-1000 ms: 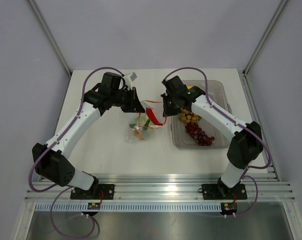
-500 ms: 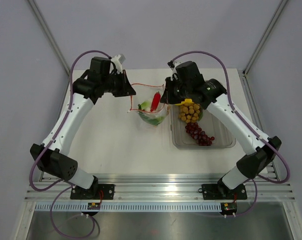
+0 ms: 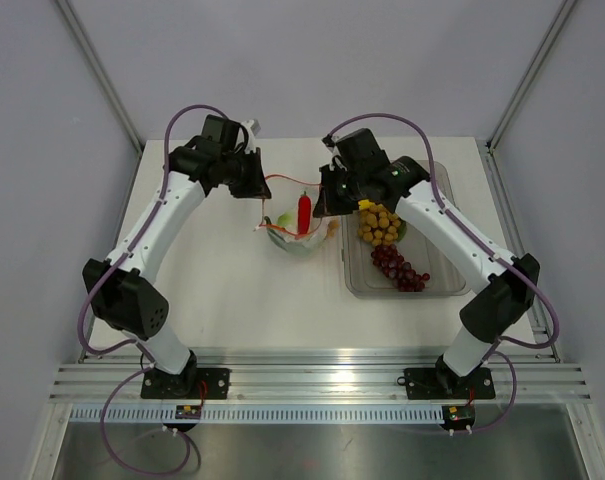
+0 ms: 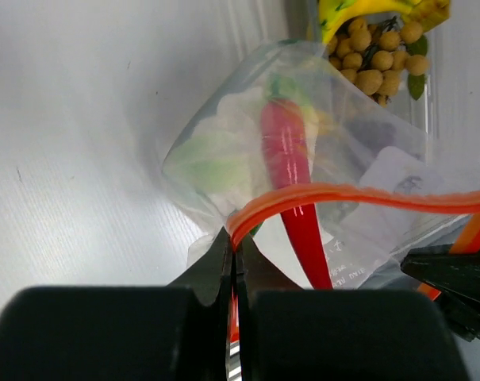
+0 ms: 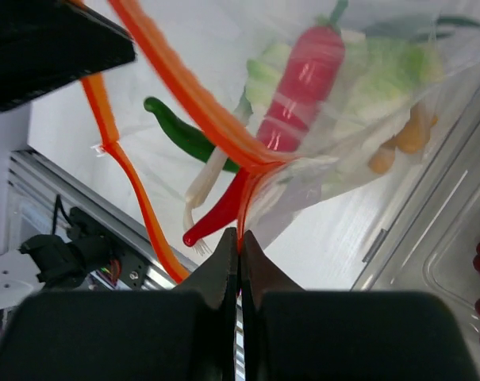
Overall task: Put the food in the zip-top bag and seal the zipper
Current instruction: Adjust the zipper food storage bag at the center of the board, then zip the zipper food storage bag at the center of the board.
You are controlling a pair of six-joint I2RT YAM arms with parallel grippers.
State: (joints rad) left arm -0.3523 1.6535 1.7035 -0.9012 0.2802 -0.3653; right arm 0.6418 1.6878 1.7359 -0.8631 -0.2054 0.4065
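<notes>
While the left tool and right tool each pinch shut on one end of the zipper, the zip-top bag hangs between them above the surface with the chilli inside and its mouth seemingly unsealed, so the next move likely calls for drawing the strips taut, then pressing them together.

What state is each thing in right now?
left gripper: shut on one end of the zipper.
right gripper: shut on the zipper's other end.
zip-top bag: held by its mouth between both grippers, food inside.
zipper: unsealed, strips apart.
red chilli: tip inside the bag, seen through the open mouth.
tub: holds grapes, brown ball cluster, bananas.
</notes>
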